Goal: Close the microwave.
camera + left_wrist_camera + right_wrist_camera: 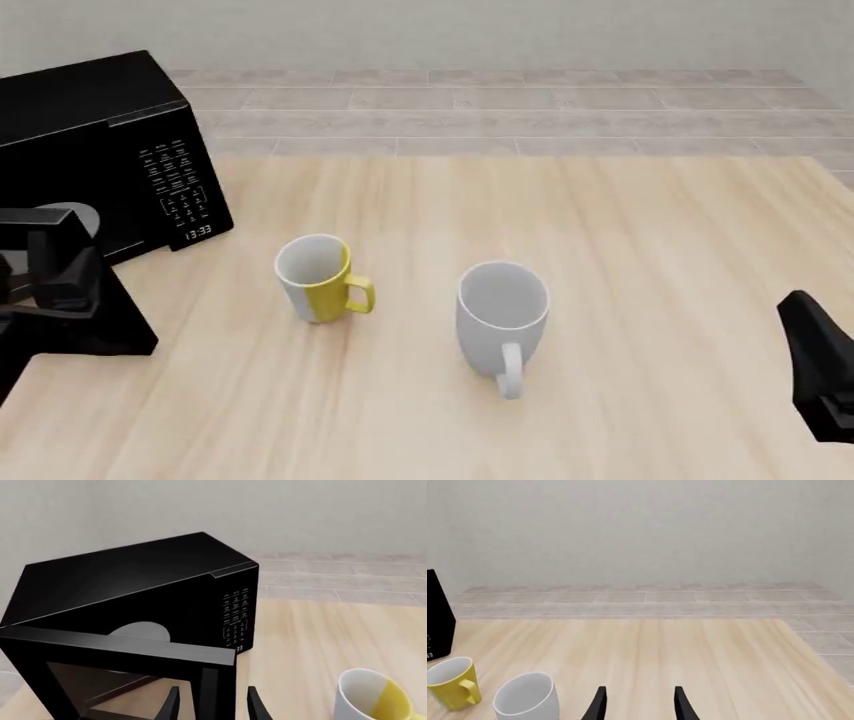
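Readable markings appear only on the microwave. Its keypad panel carries rows of small white lettering, too fine to read in any view. Below the keys, the small digital clock shows white digits that appear to read "13:33". In the left wrist view only "33" is visible.

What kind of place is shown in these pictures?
Probably a simulated kitchen-style tabletop: a black microwave with its door open, a yellow-and-white mug and a white mug stand on a pale wooden table, with tiled floor and a plain wall behind.
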{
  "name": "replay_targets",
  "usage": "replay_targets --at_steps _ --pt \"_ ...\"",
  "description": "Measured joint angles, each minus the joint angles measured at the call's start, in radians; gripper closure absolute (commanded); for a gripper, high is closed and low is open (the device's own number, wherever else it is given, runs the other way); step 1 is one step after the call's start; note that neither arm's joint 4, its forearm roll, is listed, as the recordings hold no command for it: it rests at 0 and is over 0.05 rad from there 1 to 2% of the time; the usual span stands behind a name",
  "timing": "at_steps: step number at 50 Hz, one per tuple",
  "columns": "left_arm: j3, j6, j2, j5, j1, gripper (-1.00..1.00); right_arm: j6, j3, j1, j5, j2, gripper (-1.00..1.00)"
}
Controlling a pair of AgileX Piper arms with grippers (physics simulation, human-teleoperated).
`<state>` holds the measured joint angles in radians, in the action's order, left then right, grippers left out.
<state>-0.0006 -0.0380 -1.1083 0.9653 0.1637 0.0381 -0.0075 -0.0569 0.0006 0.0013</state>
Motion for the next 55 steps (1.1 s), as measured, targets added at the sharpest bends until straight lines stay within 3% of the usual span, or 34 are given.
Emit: replay_targets --at_steps 13,55 --pt "-0.002 0.000 -0.067 0.056 0.003 -1.00 -0.001 0.000 -0.005 -0.003 0.000 -1.00" --pt "-0.048 -0.027 -0.129 0.072 0.019 -1.00 -0.001 0.002 -0.019 -0.012 -0.001 -1.00"
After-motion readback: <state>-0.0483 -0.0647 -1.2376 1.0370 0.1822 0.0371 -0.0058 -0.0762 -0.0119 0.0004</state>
